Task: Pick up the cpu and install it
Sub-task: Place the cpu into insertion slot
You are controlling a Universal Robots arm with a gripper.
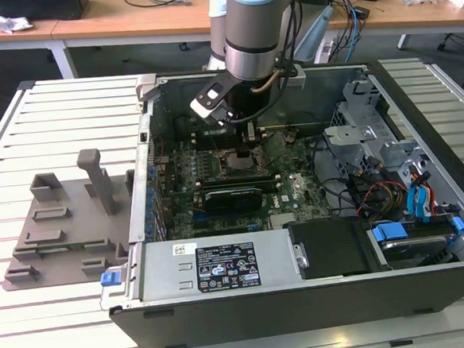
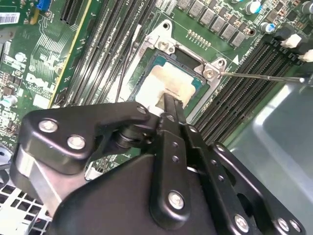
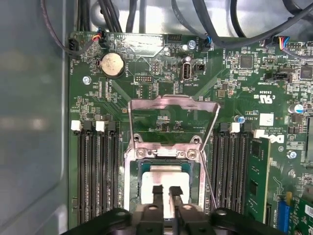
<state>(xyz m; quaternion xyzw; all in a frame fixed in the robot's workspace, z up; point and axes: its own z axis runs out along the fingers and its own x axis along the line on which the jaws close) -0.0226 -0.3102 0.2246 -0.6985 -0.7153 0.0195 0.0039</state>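
One arm on this rig, so no question which claw is nearer. It reaches down into the open computer case (image 1: 305, 304), over the green motherboard (image 3: 244, 88), and everything turns on a straight up-and-down relation. In the first wrist view the socket (image 3: 132, 196) sits between the banks of memory slots (image 3: 95, 171) with its metal load plate (image 3: 171, 110) swung open. The cpu (image 3: 164, 176) lies flat inside the socket, silvery top facing up at the gripper (image 3: 167, 193). The chip is directly under the fingertips (image 3: 157, 192), not off to either side. It's square, so there's no real long axis; its edges run parallel to the socket walls and the memory slots, and it looks level, not cocked. The two fingers are drawn nearly together with just a thin slit between them, and I see nothing pinched in there. Can't tell whether the tips actually touch the lid or sit just above it.
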